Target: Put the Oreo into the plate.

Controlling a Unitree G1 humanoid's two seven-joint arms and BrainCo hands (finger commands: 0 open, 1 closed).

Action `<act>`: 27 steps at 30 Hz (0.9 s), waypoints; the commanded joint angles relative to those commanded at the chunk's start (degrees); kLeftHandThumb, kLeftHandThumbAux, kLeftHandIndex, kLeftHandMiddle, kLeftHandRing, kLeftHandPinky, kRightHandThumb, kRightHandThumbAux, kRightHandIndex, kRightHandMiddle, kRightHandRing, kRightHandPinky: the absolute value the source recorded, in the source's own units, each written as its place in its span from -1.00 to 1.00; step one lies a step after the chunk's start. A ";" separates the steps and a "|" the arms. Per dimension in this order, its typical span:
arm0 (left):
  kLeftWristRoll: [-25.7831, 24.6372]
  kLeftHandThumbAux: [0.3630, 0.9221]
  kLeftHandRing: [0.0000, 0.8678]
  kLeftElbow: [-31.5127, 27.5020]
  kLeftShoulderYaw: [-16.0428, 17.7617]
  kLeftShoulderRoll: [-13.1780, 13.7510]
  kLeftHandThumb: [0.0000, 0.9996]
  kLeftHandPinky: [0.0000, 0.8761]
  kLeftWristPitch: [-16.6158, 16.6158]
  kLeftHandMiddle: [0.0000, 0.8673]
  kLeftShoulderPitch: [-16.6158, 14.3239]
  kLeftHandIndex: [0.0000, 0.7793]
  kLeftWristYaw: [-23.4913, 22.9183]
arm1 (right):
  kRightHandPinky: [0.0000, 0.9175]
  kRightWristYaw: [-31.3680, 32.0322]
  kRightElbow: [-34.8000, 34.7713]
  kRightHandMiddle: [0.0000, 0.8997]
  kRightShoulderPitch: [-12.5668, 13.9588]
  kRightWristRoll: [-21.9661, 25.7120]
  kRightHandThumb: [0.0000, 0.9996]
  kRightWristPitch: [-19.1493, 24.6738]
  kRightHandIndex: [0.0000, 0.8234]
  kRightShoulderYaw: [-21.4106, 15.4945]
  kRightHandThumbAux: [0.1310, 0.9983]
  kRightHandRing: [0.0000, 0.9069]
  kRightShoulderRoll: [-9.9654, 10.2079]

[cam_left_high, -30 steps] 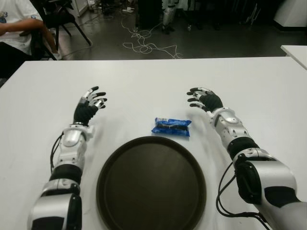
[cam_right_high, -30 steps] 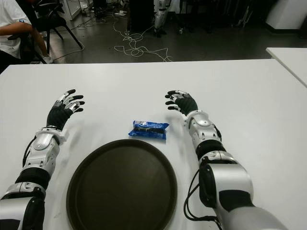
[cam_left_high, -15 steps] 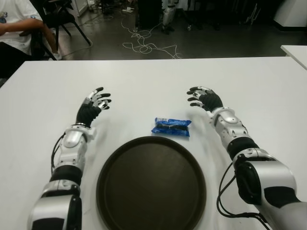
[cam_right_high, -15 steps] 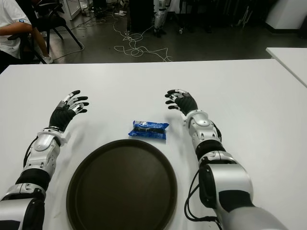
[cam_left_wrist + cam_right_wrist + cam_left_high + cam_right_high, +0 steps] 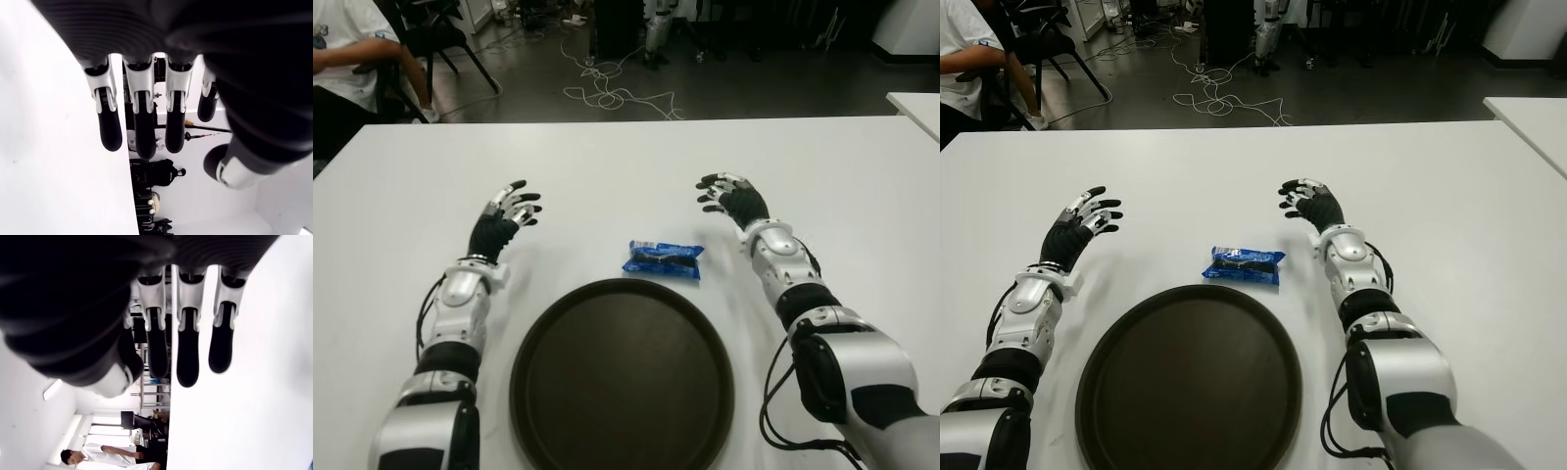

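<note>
A blue Oreo packet (image 5: 664, 259) lies flat on the white table (image 5: 607, 166), just beyond the far rim of a round dark plate (image 5: 622, 377) that holds nothing. My left hand (image 5: 509, 209) hovers to the left of the packet with its fingers (image 5: 110, 125) spread and nothing in them. My right hand (image 5: 726, 195) is to the packet's right and a little farther back, fingers (image 5: 187, 357) also spread and holding nothing. Neither hand touches the packet.
A person's arm and white shirt (image 5: 352, 49) show beyond the table's far left corner, beside a chair. Cables (image 5: 607, 93) lie on the floor past the far edge. Another white table (image 5: 915, 103) stands at the right.
My left hand has shifted slightly back toward me and to the right. My right hand has barely moved. The packet and the plate have stayed put.
</note>
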 joint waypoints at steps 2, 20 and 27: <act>0.06 -0.01 -0.36 0.40 -0.07 0.02 -0.30 -0.35 -0.23 -0.35 -0.16 -0.60 -0.13 | -0.19 -1.24 -0.23 -0.34 0.36 -1.10 -0.75 -1.85 -0.49 0.67 0.52 -0.27 -0.07; 1.15 0.10 -0.35 3.10 -0.65 0.44 -0.34 -0.34 -2.72 -0.35 -0.85 -0.60 -0.69 | -0.84 -22.14 -7.12 -0.79 5.25 -21.48 -1.00 -24.00 -0.86 13.51 0.42 -0.80 -5.53; 1.68 0.13 -0.36 3.75 -0.96 0.74 -0.36 -0.33 -3.55 -0.35 -1.13 -0.61 -0.35 | -0.83 -27.35 -12.38 -0.82 6.43 -26.33 -1.00 -24.52 -0.91 15.92 0.40 -0.81 -7.49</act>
